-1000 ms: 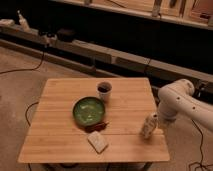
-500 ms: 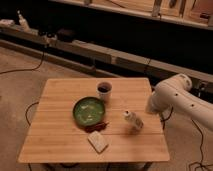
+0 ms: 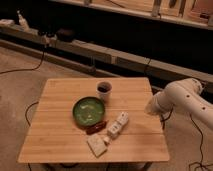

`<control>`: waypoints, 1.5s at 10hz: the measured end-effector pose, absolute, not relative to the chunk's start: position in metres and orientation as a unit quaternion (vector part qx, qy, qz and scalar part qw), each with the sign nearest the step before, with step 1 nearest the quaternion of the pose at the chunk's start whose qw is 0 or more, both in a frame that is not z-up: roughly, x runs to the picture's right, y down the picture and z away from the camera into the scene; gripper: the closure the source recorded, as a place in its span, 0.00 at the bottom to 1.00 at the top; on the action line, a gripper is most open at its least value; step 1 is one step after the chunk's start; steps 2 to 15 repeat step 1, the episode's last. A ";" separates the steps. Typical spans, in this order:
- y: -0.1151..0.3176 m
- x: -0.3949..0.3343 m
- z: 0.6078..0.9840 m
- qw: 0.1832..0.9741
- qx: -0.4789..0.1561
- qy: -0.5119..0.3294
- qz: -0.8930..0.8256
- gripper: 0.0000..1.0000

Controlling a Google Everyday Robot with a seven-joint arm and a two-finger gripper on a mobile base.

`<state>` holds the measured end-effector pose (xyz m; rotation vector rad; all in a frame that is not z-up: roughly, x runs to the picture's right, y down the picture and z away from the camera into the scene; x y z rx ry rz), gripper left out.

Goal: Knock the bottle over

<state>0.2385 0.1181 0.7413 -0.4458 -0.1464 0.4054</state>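
Note:
The cream-white bottle [image 3: 117, 125] lies on its side on the wooden table [image 3: 60, 100], pointing diagonally, just right of the green bowl [image 3: 89, 110]. Its lower end is close to the beige sponge block [image 3: 96, 145]. My gripper [image 3: 150, 108] is at the end of the white arm [image 3: 182, 97], at the table's right edge. It is clear of the bottle, to the bottle's right, and holds nothing that I can see.
A paper cup [image 3: 104, 90] with dark liquid stands behind the bowl. A small reddish object [image 3: 95, 128] lies at the bowl's front rim. A dark shelf unit [image 3: 115, 30] runs along the back, with a tiny white bottle [image 3: 20, 19] at far left. Cables lie on the floor.
The bottle stood upright near the right front of the table, was pushed left, and now lies toppled next to the bowl. My arm has drawn back to the table's right edge.

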 end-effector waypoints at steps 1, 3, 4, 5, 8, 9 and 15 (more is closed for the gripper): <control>0.118 0.239 0.741 0.952 -0.219 -0.072 0.200 0.77; 0.118 0.239 0.741 0.952 -0.219 -0.072 0.200 0.77; 0.118 0.239 0.741 0.952 -0.219 -0.072 0.200 0.77; 0.118 0.239 0.741 0.952 -0.219 -0.072 0.200 0.77; 0.118 0.239 0.741 0.952 -0.219 -0.072 0.200 0.77; 0.118 0.239 0.741 0.952 -0.219 -0.072 0.200 0.77; 0.118 0.239 0.741 0.952 -0.219 -0.072 0.200 0.77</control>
